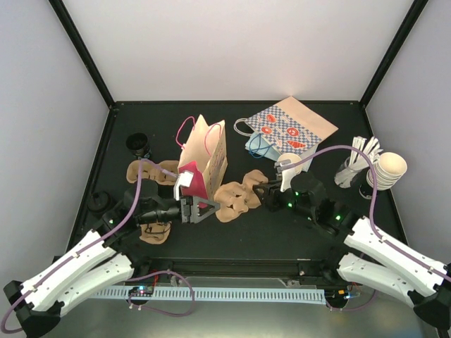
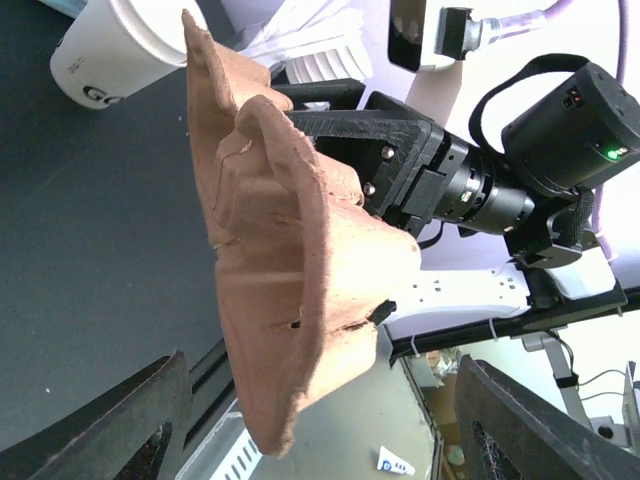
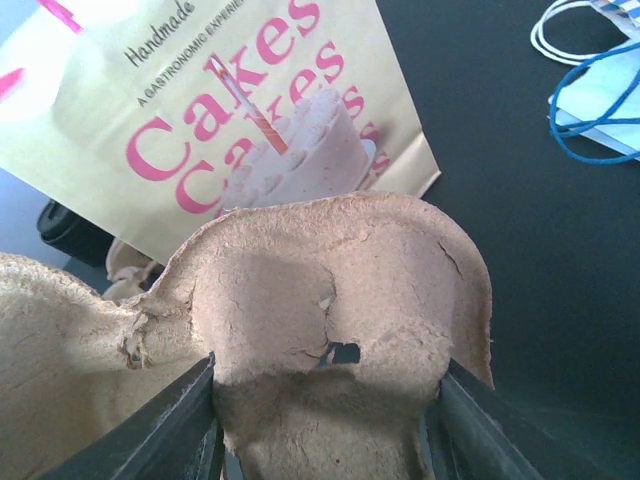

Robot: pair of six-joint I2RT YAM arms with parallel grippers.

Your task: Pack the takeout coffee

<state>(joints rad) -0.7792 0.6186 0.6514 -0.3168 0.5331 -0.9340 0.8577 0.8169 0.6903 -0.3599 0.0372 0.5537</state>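
The takeout coffee (image 1: 289, 167), a small white paper cup with dark print, stands just behind my right wrist; it also shows in the left wrist view as the cup (image 2: 110, 45) at the top left. The cream "Cakes" bag (image 1: 205, 163) with pink handles stands upright at centre left. A brown pulp cup carrier (image 1: 236, 197) lies between my two grippers. My right gripper (image 1: 262, 195) is shut on the carrier's right pocket (image 3: 330, 300), fingers pressed on both sides. My left gripper (image 1: 199, 210) stands open beside the bag's base, and the carrier's edge (image 2: 300, 300) hangs between its fingers without touching them.
A patterned paper bag (image 1: 294, 127) lies flat at the back, with blue-corded items (image 1: 259, 144) beside it. A stack of cream cups (image 1: 390, 169) and white cutlery (image 1: 356, 165) stand at the right. A small black cup (image 1: 137, 144) and more pulp carriers (image 1: 150, 171) sit at the left.
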